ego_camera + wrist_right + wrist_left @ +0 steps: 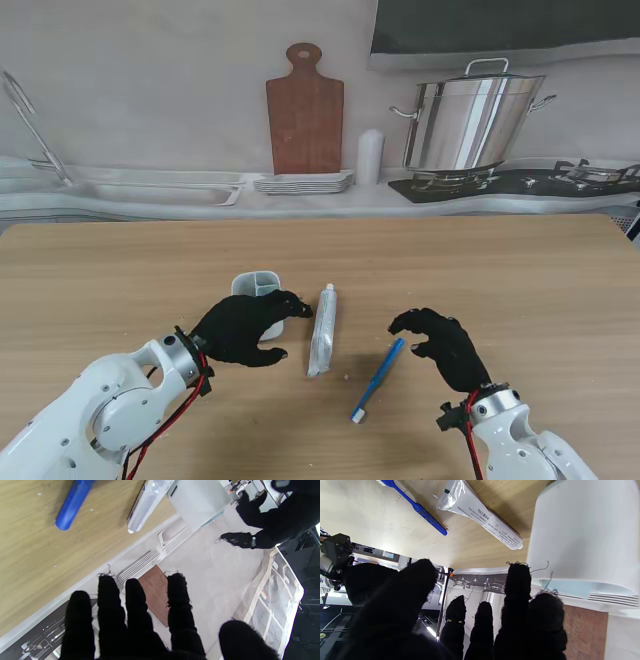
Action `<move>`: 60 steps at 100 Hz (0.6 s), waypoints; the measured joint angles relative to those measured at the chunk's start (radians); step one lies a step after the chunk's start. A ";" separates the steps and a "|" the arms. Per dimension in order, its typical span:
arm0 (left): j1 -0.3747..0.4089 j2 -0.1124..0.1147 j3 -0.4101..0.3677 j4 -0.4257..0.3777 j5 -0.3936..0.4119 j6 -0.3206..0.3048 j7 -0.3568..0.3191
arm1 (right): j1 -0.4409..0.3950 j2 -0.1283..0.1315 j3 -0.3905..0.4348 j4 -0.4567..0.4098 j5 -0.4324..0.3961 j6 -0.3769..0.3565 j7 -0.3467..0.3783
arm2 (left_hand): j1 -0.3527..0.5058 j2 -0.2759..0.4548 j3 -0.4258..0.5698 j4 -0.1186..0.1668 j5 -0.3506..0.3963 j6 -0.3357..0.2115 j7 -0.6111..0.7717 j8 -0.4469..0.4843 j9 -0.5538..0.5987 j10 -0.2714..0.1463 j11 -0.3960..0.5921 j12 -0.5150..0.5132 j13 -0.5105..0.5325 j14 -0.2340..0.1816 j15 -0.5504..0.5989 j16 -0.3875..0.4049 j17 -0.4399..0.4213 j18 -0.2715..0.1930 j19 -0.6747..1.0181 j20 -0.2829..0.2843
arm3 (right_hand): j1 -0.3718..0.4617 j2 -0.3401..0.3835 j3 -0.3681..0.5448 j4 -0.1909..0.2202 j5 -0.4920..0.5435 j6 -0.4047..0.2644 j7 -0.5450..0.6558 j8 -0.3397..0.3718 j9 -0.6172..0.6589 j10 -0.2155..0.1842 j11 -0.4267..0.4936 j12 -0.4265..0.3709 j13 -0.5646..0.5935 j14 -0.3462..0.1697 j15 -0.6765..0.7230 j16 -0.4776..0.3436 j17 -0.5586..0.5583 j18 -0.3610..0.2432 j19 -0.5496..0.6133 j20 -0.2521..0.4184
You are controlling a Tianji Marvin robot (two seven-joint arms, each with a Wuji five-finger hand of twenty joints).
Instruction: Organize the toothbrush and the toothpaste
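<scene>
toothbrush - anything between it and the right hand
Nothing visible. The blue toothbrush lies flat on bare table just left of the right hand, whose fingers are spread and holding nothing. The toothpaste and cup sit farther left, beyond the brush, near the left hand.

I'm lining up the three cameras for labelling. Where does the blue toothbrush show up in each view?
Stand view: the blue toothbrush lies on the table just left of the right hand, right of the toothpaste tube.
Left wrist view: most of the brush shows, beside the tube.
Right wrist view: only one rounded blue end is in the picture.
Shared landmark: the white toothpaste tube, next to the brush in all three.
</scene>
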 measured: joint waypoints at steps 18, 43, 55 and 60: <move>-0.072 0.005 0.063 0.058 -0.016 -0.014 -0.046 | 0.000 0.004 0.000 -0.008 -0.012 -0.007 0.005 | -0.028 -0.030 0.242 -0.141 0.000 -0.054 0.011 0.001 0.010 -0.045 0.018 0.000 0.024 -0.020 0.029 0.000 0.037 -0.036 0.017 -0.021 | 0.000 0.000 0.000 0.000 -0.011 -0.008 0.007 0.001 0.000 0.000 0.000 0.000 0.000 0.000 0.000 0.000 0.007 0.002 0.001 0.011; -0.133 0.011 0.139 0.120 -0.028 -0.016 -0.063 | -0.022 0.003 -0.002 -0.018 -0.016 0.002 -0.012 | 0.059 -0.040 0.282 -0.163 -0.012 -0.113 0.033 0.012 0.010 -0.111 0.018 0.001 0.043 -0.032 -0.002 -0.031 0.050 -0.053 0.007 -0.057 | 0.000 0.000 0.000 0.000 -0.011 -0.008 0.009 0.001 0.000 0.000 0.000 0.000 0.000 0.000 0.000 0.001 0.011 0.007 0.001 0.011; -0.172 0.017 0.190 0.154 -0.027 -0.017 -0.080 | -0.033 0.003 0.001 -0.023 -0.018 0.002 -0.012 | 0.142 -0.052 0.319 -0.169 -0.023 -0.130 0.094 0.039 0.005 -0.131 0.019 0.001 0.043 -0.027 -0.012 -0.033 0.047 -0.048 -0.003 -0.060 | 0.000 0.000 0.000 0.000 -0.011 -0.008 0.009 0.001 0.000 0.000 0.000 0.000 0.001 0.000 0.000 0.001 0.015 0.008 0.001 0.012; -0.195 0.020 0.220 0.176 -0.027 -0.018 -0.088 | -0.036 0.003 0.002 -0.024 -0.018 0.002 -0.012 | 0.189 -0.076 0.333 -0.176 -0.044 -0.152 0.103 0.051 -0.032 -0.145 0.019 0.001 0.043 -0.026 -0.020 -0.005 0.046 -0.048 -0.003 -0.060 | 0.000 0.000 0.000 0.000 -0.011 -0.008 0.009 0.001 0.000 0.000 0.000 0.000 0.006 0.000 0.000 0.001 0.017 0.012 0.002 0.012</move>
